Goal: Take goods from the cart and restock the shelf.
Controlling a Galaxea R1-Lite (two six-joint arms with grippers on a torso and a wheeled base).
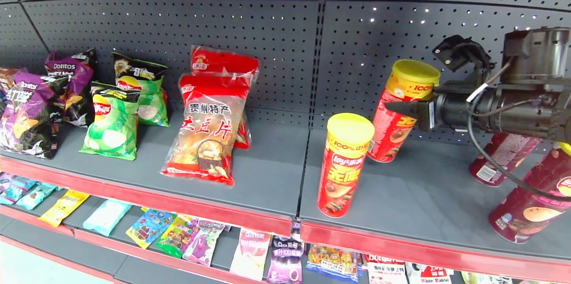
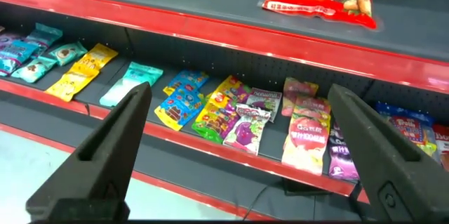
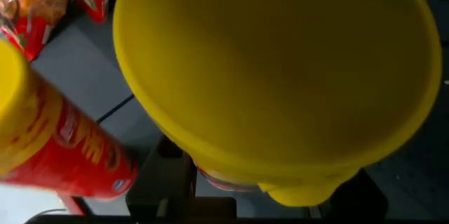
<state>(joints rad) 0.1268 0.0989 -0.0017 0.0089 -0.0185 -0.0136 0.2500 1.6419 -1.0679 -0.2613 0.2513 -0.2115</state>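
A red chip can with a yellow lid [image 1: 392, 137] leans tilted at the back of the grey shelf [image 1: 267, 172], its base low near the shelf board. My right gripper [image 1: 401, 108] comes in from the right and is shut on its upper part. In the right wrist view the yellow lid [image 3: 280, 69] looms very close, with a dark finger [image 3: 165, 182] beneath it. A second red can [image 1: 345, 163] stands upright nearer the shelf's front edge, also seen as the can [image 3: 49, 133]. My left gripper [image 2: 238, 154] is open and holds nothing, facing the lower shelf.
Two maroon cans [image 1: 531, 199] [image 1: 502, 157] lean at the right end of the shelf. Red snack bags [image 1: 207, 128], green bags [image 1: 113, 119] and purple bags [image 1: 35, 105] stand to the left. Several small packets [image 2: 238, 122] lie on the lower shelf.
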